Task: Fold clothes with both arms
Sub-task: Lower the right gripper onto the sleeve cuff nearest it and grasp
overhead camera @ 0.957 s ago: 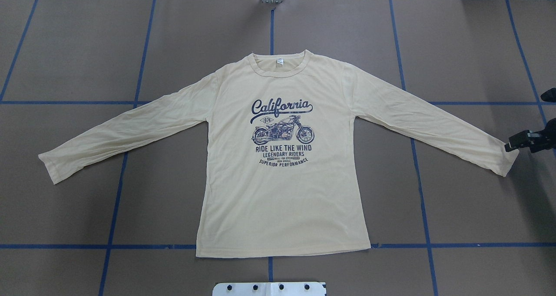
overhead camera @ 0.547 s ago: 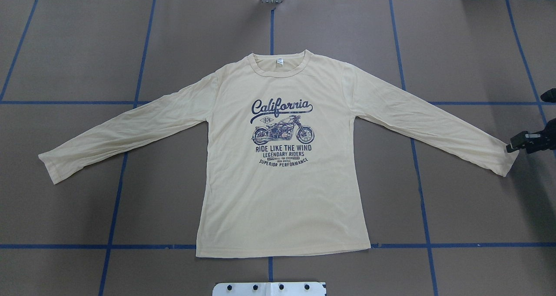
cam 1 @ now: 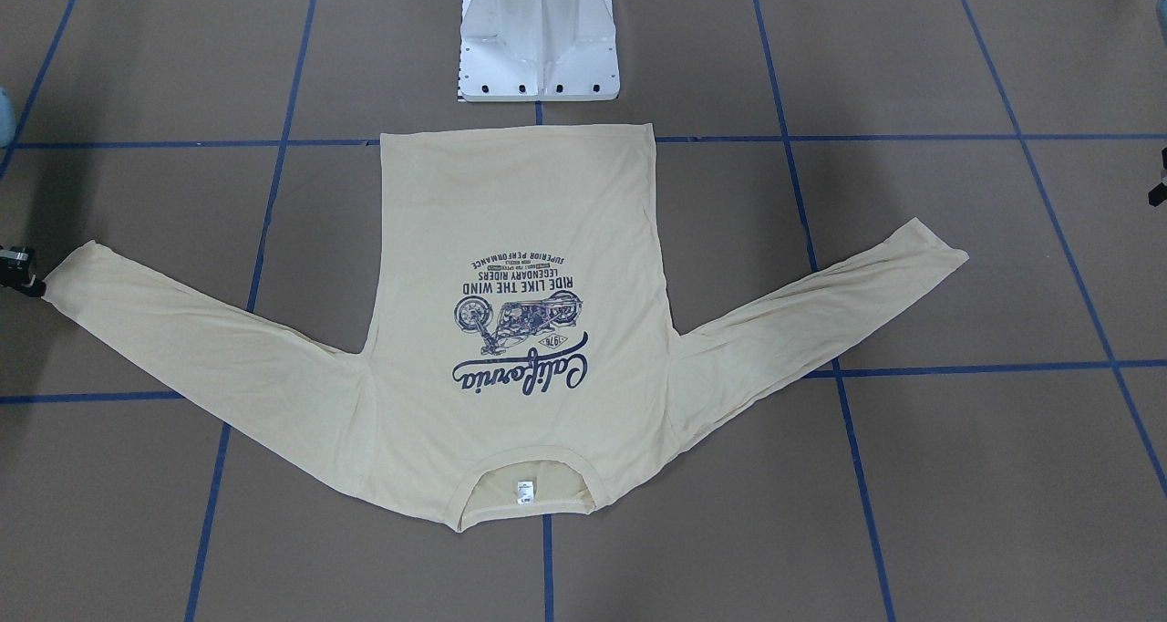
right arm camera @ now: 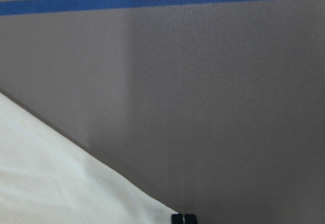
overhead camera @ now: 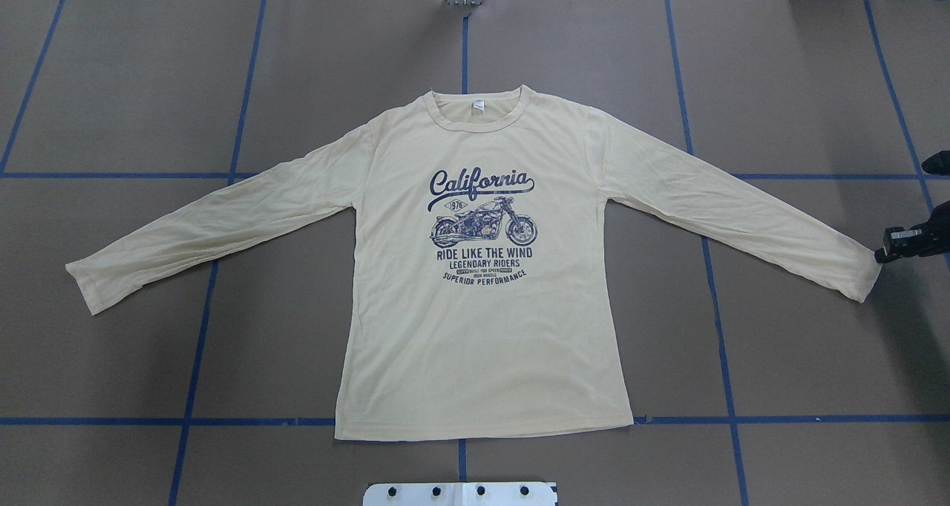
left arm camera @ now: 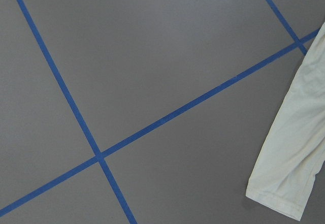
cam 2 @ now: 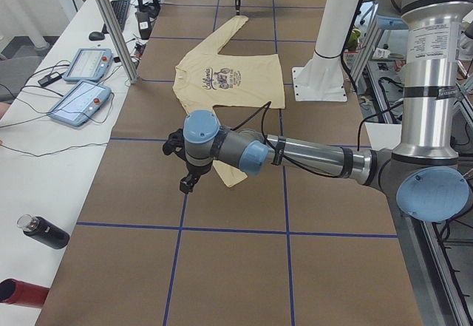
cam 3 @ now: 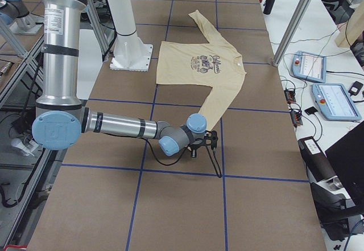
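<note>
**Shirt flat and print-up, right pincer at the cuff**

Nearest me, on the robot's side, is the white pedestal base (overhead camera: 460, 493). Just past it is the hem of the cream T-shirt (overhead camera: 482, 357), which lies flat and print-up on the brown table (overhead camera: 148, 83). The hem lies over a blue tape line (overhead camera: 111, 421).

Further out, the navy California motorcycle print (overhead camera: 482, 220) sits mid-chest. Both sleeves are spread wide and slant back toward the robot.

At the cuff (overhead camera: 865, 277) on the robot's right, I have the right gripper (overhead camera: 880, 253) low, right at the cuff's edge. Its wrist camera shows the two fingertips pressed together, and I cannot tell whether any cloth is between them.

The left gripper (cam 2: 188, 185) hangs over bare table beyond the other cuff (overhead camera: 85, 283), apart from it. I cannot tell whether its fingers are apart or together.

Farthest away is the ribbed neckline (overhead camera: 479, 125) with its small white label (overhead camera: 479, 106).
</note>
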You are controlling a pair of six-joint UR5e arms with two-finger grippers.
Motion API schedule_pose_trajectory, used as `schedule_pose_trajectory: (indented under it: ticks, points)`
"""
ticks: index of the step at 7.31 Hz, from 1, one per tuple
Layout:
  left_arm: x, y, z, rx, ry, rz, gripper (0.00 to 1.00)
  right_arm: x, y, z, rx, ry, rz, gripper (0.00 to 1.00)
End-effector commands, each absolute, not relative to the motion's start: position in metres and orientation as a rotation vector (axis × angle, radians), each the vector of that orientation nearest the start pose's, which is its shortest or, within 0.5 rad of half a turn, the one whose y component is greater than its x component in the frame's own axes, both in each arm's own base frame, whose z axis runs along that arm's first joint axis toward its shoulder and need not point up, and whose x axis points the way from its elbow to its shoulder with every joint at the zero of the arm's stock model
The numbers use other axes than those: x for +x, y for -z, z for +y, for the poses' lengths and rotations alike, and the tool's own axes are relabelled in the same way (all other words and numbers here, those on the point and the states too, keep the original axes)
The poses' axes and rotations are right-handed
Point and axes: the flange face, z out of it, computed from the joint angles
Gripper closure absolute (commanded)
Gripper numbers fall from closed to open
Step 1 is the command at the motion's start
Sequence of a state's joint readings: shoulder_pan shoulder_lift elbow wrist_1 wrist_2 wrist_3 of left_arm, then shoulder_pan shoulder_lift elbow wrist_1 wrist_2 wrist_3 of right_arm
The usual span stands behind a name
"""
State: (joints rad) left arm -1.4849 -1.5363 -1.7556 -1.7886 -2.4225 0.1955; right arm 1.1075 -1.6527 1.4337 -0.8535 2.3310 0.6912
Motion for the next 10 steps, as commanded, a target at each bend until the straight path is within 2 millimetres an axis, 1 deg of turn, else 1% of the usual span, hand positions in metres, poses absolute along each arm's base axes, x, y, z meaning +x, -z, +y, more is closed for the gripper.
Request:
schedule_pose_trajectory:
  ticks: [1,2,3,4,5,6,7,8,9,10]
  points:
    - [-0.016,-0.555,-0.493,0.392,-0.417,0.829,0.0,-0.159,-0.675,-0.452,-0.038,0.002,-0.943,1.0]
    - [-0.016,-0.554,-0.493,0.394,-0.418,0.829,0.0,-0.158,-0.671,-0.452,-0.035,0.003,-0.949,1.0]
    - [-0.016,-0.557,-0.489,0.386,-0.417,0.84,0.0,-0.151,-0.663,-0.449,-0.037,0.005,-0.979,1.0]
    - [-0.015,-0.558,-0.487,0.383,-0.418,0.858,0.0,-0.133,-0.653,-0.454,-0.027,-0.017,-1.019,1.0]
    - [-0.015,-0.556,-0.487,0.385,-0.418,0.86,0.0,-0.126,-0.629,-0.459,0.005,-0.016,-1.042,1.0]
    - [-0.015,-0.555,-0.487,0.386,-0.419,0.86,0.0,-0.128,-0.602,-0.466,0.022,-0.021,-1.053,1.0]
    - [-0.015,-0.55,-0.486,0.395,-0.42,0.858,0.0,-0.139,-0.552,-0.492,0.002,-0.121,-1.074,1.0]
    - [-0.015,-0.545,-0.486,0.405,-0.425,0.857,0.0,-0.155,-0.514,-0.513,-0.021,-0.195,-1.104,1.0]
    - [-0.015,-0.538,-0.486,0.418,-0.433,0.855,0.0,-0.181,-0.485,-0.529,-0.019,-0.196,-1.118,1.0]
    - [-0.015,-0.525,-0.484,0.441,-0.441,0.853,0.0,-0.221,-0.443,-0.546,-0.014,-0.256,-1.112,1.0]
